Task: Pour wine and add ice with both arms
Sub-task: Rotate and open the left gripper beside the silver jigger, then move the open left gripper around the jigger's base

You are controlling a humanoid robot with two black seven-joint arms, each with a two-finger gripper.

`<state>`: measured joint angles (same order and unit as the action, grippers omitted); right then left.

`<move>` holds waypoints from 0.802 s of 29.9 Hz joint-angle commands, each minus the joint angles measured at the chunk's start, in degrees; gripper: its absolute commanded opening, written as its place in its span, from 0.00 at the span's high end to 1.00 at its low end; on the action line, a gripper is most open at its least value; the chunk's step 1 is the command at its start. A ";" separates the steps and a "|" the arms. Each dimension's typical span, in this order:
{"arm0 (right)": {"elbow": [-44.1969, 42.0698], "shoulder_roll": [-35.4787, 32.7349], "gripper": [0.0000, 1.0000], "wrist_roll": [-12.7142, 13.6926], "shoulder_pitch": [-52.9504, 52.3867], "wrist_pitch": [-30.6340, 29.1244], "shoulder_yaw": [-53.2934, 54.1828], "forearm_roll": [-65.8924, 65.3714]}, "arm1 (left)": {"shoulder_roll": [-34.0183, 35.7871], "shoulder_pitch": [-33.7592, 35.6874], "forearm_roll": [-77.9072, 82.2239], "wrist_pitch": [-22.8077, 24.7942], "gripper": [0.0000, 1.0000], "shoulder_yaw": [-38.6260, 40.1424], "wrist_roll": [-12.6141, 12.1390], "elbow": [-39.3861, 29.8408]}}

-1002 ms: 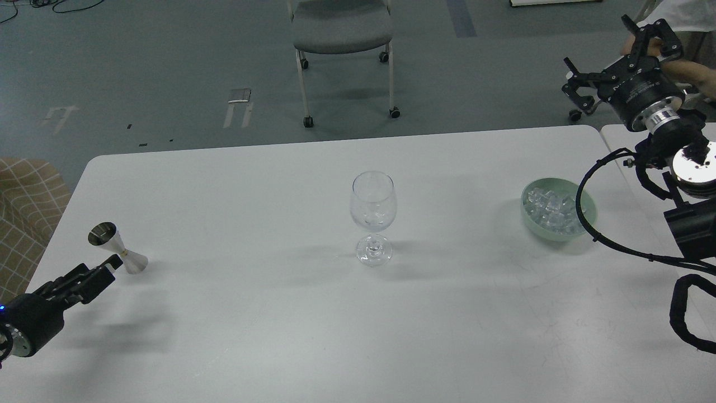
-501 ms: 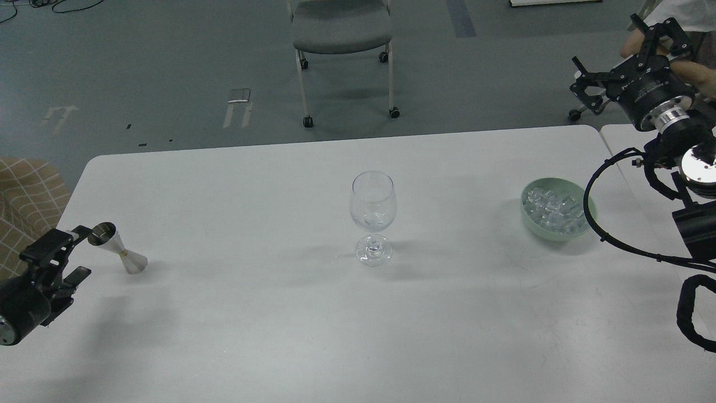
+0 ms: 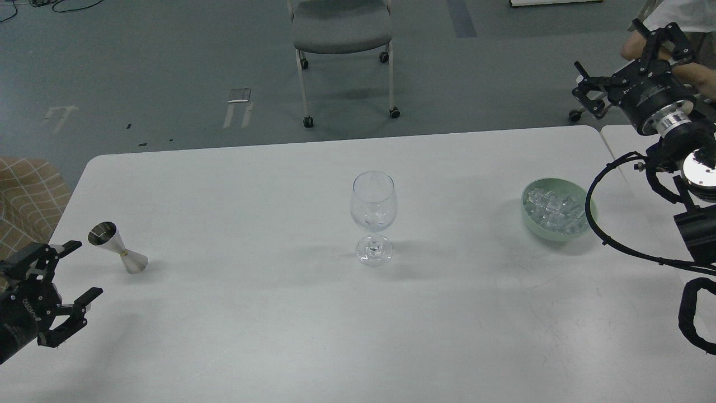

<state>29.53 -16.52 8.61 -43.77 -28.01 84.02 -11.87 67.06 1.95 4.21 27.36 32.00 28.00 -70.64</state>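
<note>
A clear wine glass [image 3: 373,215] stands upright at the middle of the white table [image 3: 313,336]; it is empty. A steel jigger [image 3: 117,248] stands at the table's left edge. A pale green bowl [image 3: 559,229] at the right holds a heap of clear ice [image 3: 554,210]. My left gripper [image 3: 77,268] is open and empty, a little left of and below the jigger. My right gripper [image 3: 621,59] is open and empty, raised beyond the table's far right corner, above and right of the bowl.
A grey wheeled chair [image 3: 341,39] stands on the floor beyond the table's far edge. A second white table [image 3: 621,140] abuts at the right. A person's arm [image 3: 688,64] shows behind my right gripper. A checked seat [image 3: 28,201] stands at the left.
My left gripper drew back down and left, still wide open. My right gripper drifted a little to the right and away. The jigger stays put.
</note>
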 commanded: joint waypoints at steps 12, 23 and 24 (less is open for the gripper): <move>0.09 -0.09 0.00 0.00 0.35 0.01 -0.09 -0.08 | -5.01 -2.73 -18.44 0.64 0.02 -0.01 0.00 0.42; 0.09 -0.18 0.00 0.00 1.58 0.01 0.00 -0.08 | -7.74 -2.39 -20.38 0.64 0.03 1.75 0.00 3.75; 0.09 -0.18 0.00 0.00 1.58 0.01 0.00 -0.08 | -7.91 -2.30 -20.38 0.64 0.03 2.45 0.00 4.11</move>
<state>29.64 -16.69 8.61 -42.21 -28.00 84.00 -11.96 59.90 -0.57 -16.25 28.00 33.29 28.00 -67.99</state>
